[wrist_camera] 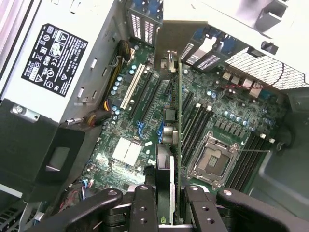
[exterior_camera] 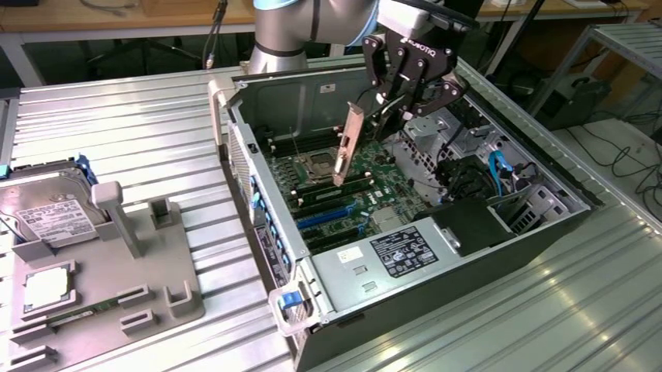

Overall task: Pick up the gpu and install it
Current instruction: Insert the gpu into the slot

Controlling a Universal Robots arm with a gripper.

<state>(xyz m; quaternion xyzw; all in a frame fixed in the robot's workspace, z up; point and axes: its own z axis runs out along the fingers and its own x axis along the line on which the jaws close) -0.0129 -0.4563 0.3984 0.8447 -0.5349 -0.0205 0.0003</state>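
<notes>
My gripper is shut on the gpu, which it holds upright by its top edge inside the open computer case. The card's pale metal bracket faces the exterior view's left, and its lower end hangs just above the green motherboard, near the memory slots. In the wrist view the gpu appears edge-on as a thin green board with a black cooler, clamped between the two black fingers of the gripper. The motherboard lies beneath it, with a white expansion slot and black ones beside it.
A power supply with a black label fills the case's near end. The CPU socket and blue expansion slots lie on the board. On the exterior view's left, a grey fixture carries a hard drive and a memory stick.
</notes>
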